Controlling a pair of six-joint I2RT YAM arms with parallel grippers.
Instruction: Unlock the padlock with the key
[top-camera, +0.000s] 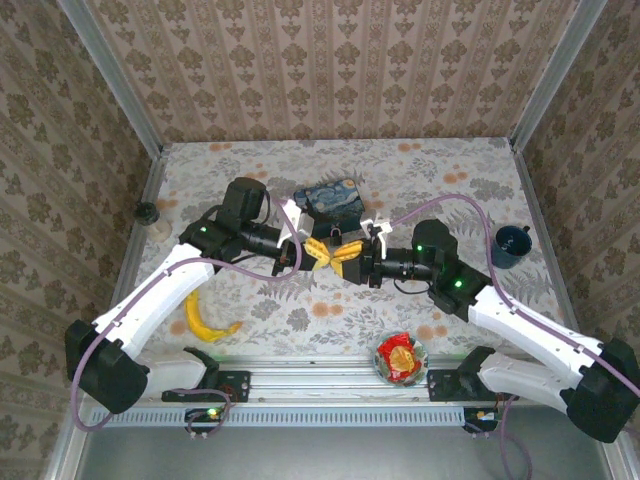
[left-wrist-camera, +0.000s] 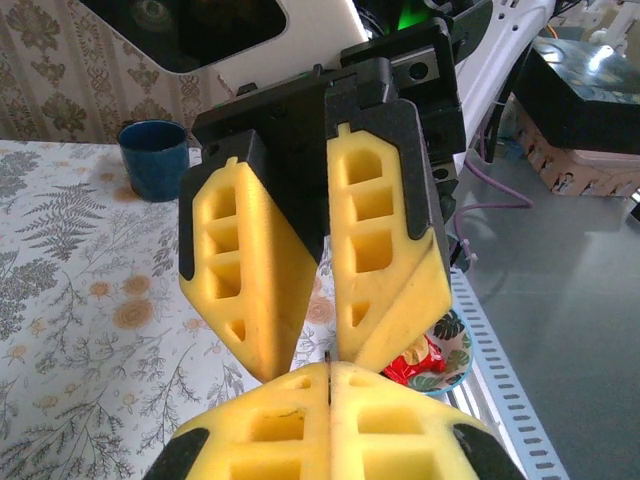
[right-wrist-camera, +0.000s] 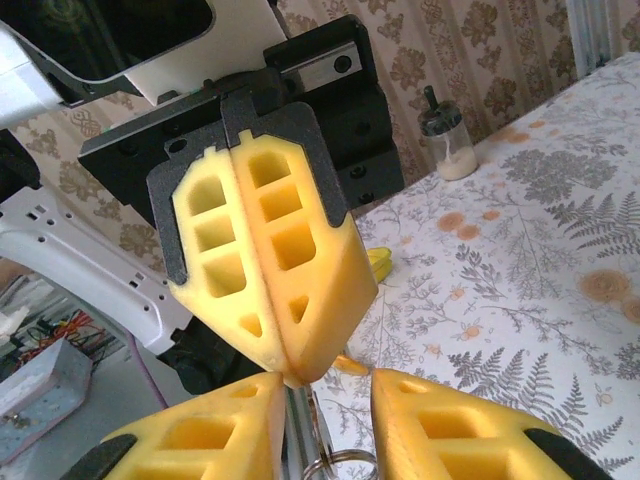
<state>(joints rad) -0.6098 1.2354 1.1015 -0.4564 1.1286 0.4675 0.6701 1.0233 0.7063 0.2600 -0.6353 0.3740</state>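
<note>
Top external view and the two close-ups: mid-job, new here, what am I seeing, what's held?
A white left arm and white right arm each end in a yellow two-finger gripper. The top picture looks down from behind them; each close-up comes from a wrist camera. On the flowered table: a blue painted tin, yellow banana, blue cup, bowl of something red. The left gripper is shut. The right gripper stands open around a silvery metal piece with a ring; whether it's the key, unclear.
</note>
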